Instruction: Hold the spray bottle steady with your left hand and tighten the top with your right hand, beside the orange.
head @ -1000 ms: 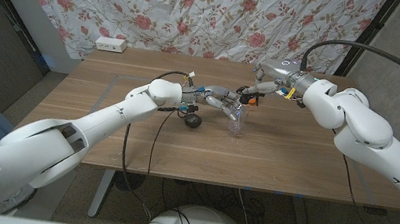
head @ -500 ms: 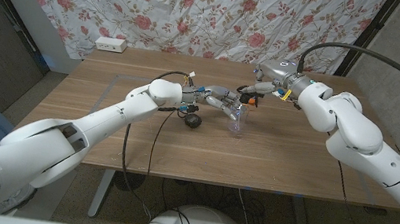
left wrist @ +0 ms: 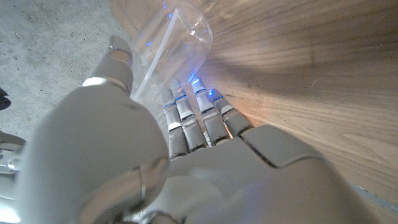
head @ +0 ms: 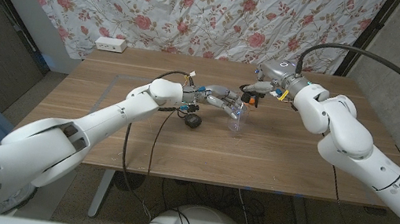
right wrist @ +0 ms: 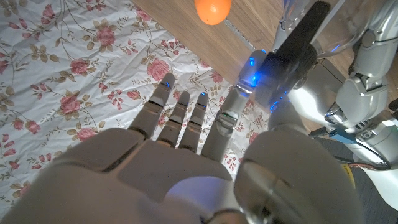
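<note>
since a second earlier, my right arm had swung its elbow in toward the table while my right hand [head: 265,88] stayed at the bottle's top; the bottle and my left hand had not shifted. the clear plastic spray bottle [head: 238,120] stood upright near the middle of the wooden table [head: 297,154], its black and orange spray top [head: 250,97] just under my right hand. my left hand [head: 221,101] was wrapped around the bottle's upper part, and in the left wrist view its fingers [left wrist: 189,124] curled against the clear wall of the bottle [left wrist: 171,43], so it was holding it. in the right wrist view my right hand [right wrist: 186,155] had a thumb and a finger open beside the black trigger top [right wrist: 292,53], with the other fingers [right wrist: 177,115] stretched out apart. the round orange [right wrist: 212,10] lay on the wood beyond the bottle, near it but apart. a small dark round object [head: 193,120] sat on the table beside my left forearm. a white power strip [head: 111,45] lay at the far left edge of the table, in front of the flowered curtain [head: 199,9].
</note>
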Robot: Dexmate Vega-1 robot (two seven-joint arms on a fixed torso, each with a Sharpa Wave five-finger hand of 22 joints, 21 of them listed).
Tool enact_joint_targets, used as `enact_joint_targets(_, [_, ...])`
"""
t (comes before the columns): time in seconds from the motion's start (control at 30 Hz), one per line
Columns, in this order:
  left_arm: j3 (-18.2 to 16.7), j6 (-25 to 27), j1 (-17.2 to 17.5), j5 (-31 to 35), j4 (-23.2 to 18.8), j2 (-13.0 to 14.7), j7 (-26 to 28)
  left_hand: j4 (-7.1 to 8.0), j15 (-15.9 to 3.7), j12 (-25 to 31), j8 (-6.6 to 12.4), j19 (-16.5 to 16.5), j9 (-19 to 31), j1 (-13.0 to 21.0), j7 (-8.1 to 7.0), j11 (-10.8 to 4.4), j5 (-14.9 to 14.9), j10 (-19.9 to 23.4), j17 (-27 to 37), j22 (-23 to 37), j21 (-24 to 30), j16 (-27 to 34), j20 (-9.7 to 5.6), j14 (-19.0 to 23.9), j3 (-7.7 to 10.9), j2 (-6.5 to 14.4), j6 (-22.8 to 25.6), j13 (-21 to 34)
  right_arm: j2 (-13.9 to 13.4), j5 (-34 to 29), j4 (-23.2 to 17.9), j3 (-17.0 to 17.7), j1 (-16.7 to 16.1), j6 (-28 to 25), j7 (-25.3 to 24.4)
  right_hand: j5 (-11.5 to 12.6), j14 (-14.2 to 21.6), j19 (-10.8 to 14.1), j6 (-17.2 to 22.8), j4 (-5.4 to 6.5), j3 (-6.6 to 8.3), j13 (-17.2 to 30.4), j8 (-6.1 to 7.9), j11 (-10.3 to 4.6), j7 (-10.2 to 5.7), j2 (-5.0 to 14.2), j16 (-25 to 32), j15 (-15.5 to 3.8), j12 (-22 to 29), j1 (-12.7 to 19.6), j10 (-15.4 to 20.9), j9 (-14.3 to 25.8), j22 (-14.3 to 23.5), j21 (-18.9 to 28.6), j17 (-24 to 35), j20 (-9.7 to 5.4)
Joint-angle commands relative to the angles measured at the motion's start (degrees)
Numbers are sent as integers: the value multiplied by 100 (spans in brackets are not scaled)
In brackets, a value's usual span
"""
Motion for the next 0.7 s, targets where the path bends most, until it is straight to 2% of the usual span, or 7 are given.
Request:
enact_joint_targets(0.03, [4, -76, -23, 4, 72, -42, 2, 90, -577, 27, 1450, 5, 14, -198, 16, -108, 34, 166, 27, 19, 6, -1, -193, 47, 125, 792, 372, 34, 159, -26, -56, 11, -49, -163, 9, -27, 60, 30, 54, -44, 35, 3, 44, 26, -14, 14, 30, -212, -31, 126, 43, 24, 18, -31, 3, -3])
enact_joint_targets(0.17, [-7, -71, 10, 3, 41, -30, 43, 83, -577, 27, 1449, 8, 14, -192, 11, -112, 34, 165, 28, 19, 7, 1, -197, 49, 125, 787, 370, 34, 124, 47, -71, 74, -56, -155, -19, -116, 72, 34, -70, 6, -21, 4, 6, 95, -35, -69, 26, -187, -68, 34, 36, 32, 20, -41, -3, 14])
enact_joint_targets(0.27, [-17, -52, 37, -1, 0, -10, 68, 84, -579, 29, 1449, 5, 14, -194, 11, -108, 33, 173, 31, 19, 6, 2, -193, 47, 122, 784, 370, 34, 107, 105, -70, 114, -51, -145, -61, -198, 62, 22, -159, 75, -94, 6, -23, 151, 11, -149, 12, -131, -106, -124, 26, 36, 22, -54, -6, 46])
enact_joint_targets(0.43, [-34, -39, 78, -1, -59, 17, 117, 84, -582, 28, 1453, 5, 14, -200, 8, -112, 32, 170, 29, 19, 6, 0, -197, 49, 118, 775, 378, 35, 72, 149, -72, 127, 8, -131, -36, -267, 45, 15, -282, 151, -157, 10, -71, 196, 10, -186, -4, -78, -156, -301, -10, 39, 24, -64, -3, 73])
enact_joint_targets(0.7, [-48, -21, 133, 6, -133, 43, 187, 87, -578, 23, 1450, 2, 14, -213, 3, -114, 28, 159, 35, 19, 5, 2, -190, 41, 105, 764, 371, 36, 11, 312, -98, 231, 24, -123, -81, -346, -1, -43, -709, 293, -311, 19, -271, 261, 75, -278, -49, 4, -242, -721, -41, -2, 28, -89, 3, 132])
